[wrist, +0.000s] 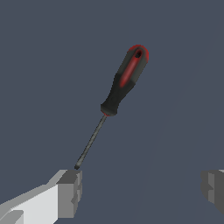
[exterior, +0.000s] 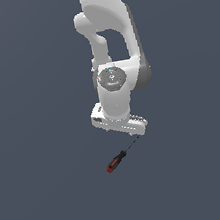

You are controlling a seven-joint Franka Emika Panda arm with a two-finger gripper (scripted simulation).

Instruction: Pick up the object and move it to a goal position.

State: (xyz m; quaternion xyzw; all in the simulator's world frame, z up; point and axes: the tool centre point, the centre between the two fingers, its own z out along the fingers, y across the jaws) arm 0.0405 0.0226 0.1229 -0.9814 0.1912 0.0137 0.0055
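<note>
Plain slate-blue counter [exterior: 45,194] filling both views, my end effector [wrist: 142,192] spread wide and empty, the screwdriver [exterior: 116,161] lying flat below my wrist, only the wrist view showing its shaft tip just beside one of my fingers [wrist: 70,192], apart from it.

No readable text, label, brand, number or sign appears in either view.

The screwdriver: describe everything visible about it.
The screwdriver is small, with a black handle carrying red inlays and a red end cap with a hole, plus a thin dark metal shaft. It lies flat on the plain grey surface, ungripped. Its tip ends close to one finger of the open pincer; contact cannot be told.
</note>
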